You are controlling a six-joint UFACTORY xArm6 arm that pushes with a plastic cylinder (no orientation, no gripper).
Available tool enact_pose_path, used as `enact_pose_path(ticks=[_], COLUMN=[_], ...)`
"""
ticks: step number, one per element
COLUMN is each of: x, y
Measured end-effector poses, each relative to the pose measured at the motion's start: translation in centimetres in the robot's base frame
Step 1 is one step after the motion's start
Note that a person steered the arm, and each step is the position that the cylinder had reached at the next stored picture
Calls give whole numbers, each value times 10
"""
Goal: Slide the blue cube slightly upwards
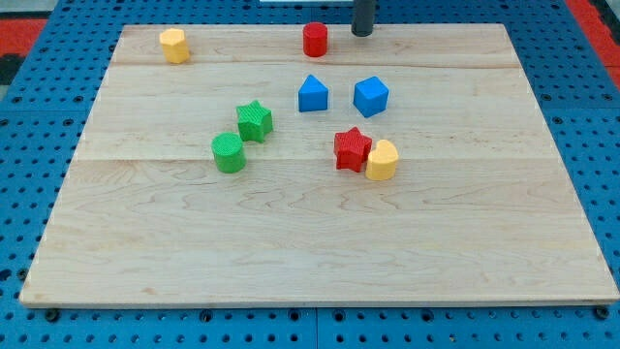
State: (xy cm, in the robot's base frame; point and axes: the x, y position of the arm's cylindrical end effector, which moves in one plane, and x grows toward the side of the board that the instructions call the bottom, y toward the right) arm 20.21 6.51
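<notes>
The blue cube [371, 96] sits on the wooden board [320, 242], right of centre in the upper half. A blue triangular block [312, 94] lies just to its left, apart from it. My tip [362, 32] is the lower end of the dark rod at the view's top edge. It stands above the blue cube with a clear gap, and just right of the red cylinder [315, 40].
A yellow cylinder-like block [174, 45] sits at the top left. A green star [254, 121] and a green cylinder [229, 153] lie left of centre. A red star [352, 149] touches a yellow block [382, 160] below the blue cube. Blue pegboard surrounds the board.
</notes>
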Motion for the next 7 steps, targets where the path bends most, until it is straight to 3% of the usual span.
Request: enact_pose_path(ticks=[3,4,6,7], x=[27,41,139,179], y=[-19,25,91,66])
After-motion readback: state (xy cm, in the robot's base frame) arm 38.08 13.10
